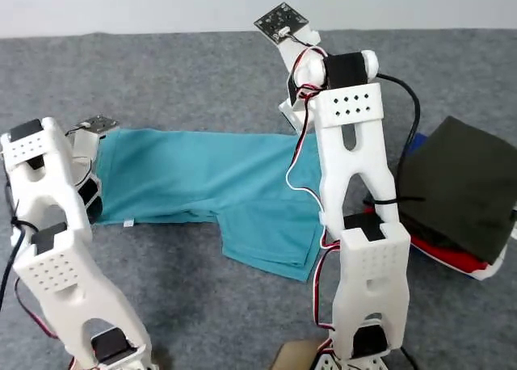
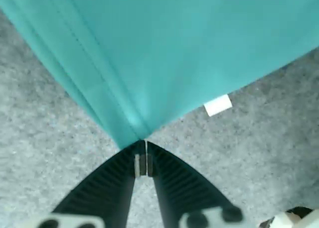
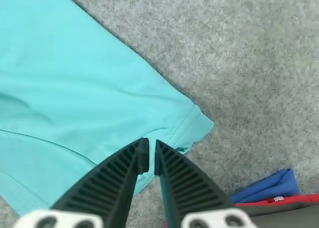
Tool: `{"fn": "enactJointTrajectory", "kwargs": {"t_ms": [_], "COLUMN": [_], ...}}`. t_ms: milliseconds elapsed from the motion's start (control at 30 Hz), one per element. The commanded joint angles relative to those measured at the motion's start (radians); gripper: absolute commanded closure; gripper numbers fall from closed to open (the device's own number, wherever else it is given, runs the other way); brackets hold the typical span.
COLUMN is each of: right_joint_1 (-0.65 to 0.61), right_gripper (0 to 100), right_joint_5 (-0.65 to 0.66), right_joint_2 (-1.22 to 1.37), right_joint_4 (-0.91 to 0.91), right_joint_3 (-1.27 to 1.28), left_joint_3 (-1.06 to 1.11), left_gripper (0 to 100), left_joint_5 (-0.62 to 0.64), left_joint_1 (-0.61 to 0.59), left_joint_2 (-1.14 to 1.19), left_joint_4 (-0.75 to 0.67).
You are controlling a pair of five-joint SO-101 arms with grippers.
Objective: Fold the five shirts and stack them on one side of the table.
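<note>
The teal shirt point(image 1: 202, 176) lies flat on the desk point(image 1: 161, 71), between the two arms. It makes a long band across the middle, and one wider part hangs toward the near edge, so I judge it is only partly folded.

The left hand point(image 2: 142, 161) is closed tight on one corner of the shirt. The cloth comes out from the tips in a narrow point, and a small white tag point(image 2: 218, 105) lies on the desk just beside that hem. Holding a corner makes sense here, because the whole edge can follow when the corner is carried over.

The right hand point(image 3: 149, 161) is at the other end of the shirt, above the edge close to a hemmed corner. Its jaws are very narrow, with only a thin gap. A strip of teal shows in that gap, but the hand hovers above the cloth, holding nothing. Once both ends are held, the shirt can stay straight during a fold.

A stack point(image 1: 460, 192) of folded shirts sits on the right side of the desk, well apart from the left arm. A dark one is on top, with red, blue and white under it. I think this teal one is the last to fold.

The desk is covered with grey felt, which probably grips the cloth a little. Behind it there is a plain pale wall point(image 1: 161, 6).
</note>
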Motion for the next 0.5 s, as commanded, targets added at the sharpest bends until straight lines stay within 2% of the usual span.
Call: {"fn": "enactJointTrajectory", "kwargs": {"t_ms": [0, 233, 467], "right_joint_1": [0.012, 0.071, 0.174], "right_gripper": [97.0, 97.0, 97.0], "right_joint_5": [-0.012, -0.014, -0.014], "right_joint_2": [-0.133, -0.410, -0.763], "right_joint_4": [0.044, 0.045, 0.042], "right_joint_3": [-0.011, 0.089, 0.474], "left_joint_3": [0.002, 0.013, 0.101], "left_gripper": [99, 99, 99], "left_joint_5": [-0.005, 0.018, 0.192], "left_joint_1": [0.028, 0.199, 0.534], "left_joint_2": [-0.143, -0.399, -0.414], "left_joint_4": [0.023, 0.011, -0.026]}}
